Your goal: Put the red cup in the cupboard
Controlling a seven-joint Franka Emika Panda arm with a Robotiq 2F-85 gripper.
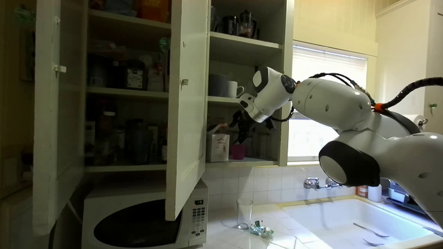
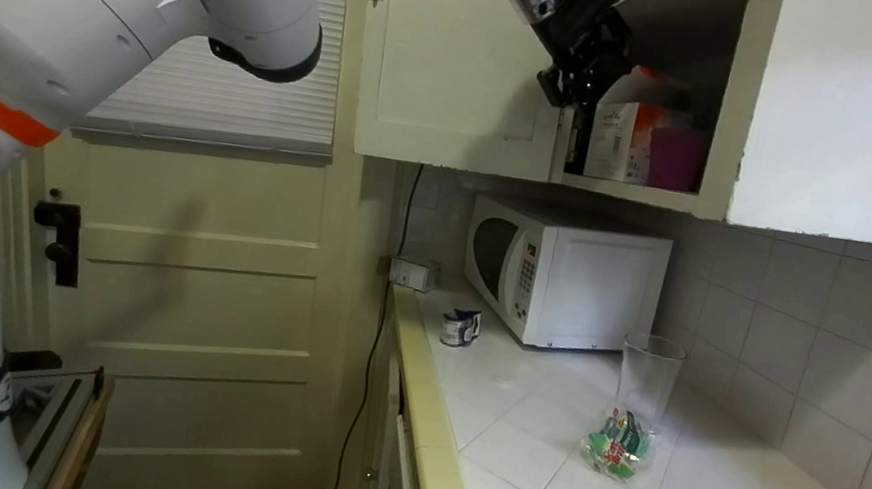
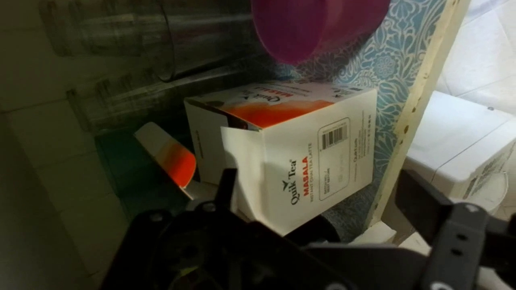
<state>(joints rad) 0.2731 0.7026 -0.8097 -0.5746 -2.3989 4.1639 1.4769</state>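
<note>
"What do we have at the left?"

"In an exterior view, we see the tall cream-white wall cupboard (image 1: 128,168) with its open white doors (image 1: 188,114), dark jars (image 1: 135,74) inside, and a white boxy microwave (image 1: 138,221) below."

"And moving right?"

"On the lowest shelf (image 1: 254,161) we find a white cardboard tea box (image 1: 218,149), open at the top. Just right of it our plain round pinkish-red cup (image 1: 238,152) stands upright, inside the cupboard."

"Do we have hold of it?"

"No. The black fingers (image 3: 422,203) are spread wide and grip nothing. In the wrist view, the cup stands outside the gap between them."

"Farther right?"

"Below, a tall clear drinking glass (image 1: 244,212) stands on the white tiled bench (image 1: 225,224), crumpled green-and-clear wrappers (image 1: 261,230) just beside it. Then our white-and-black jointed arm (image 1: 332,100) spans to the right edge, and under it we see two metal utensils (image 1: 370,230) in the white sink (image 1: 328,218)."
</note>
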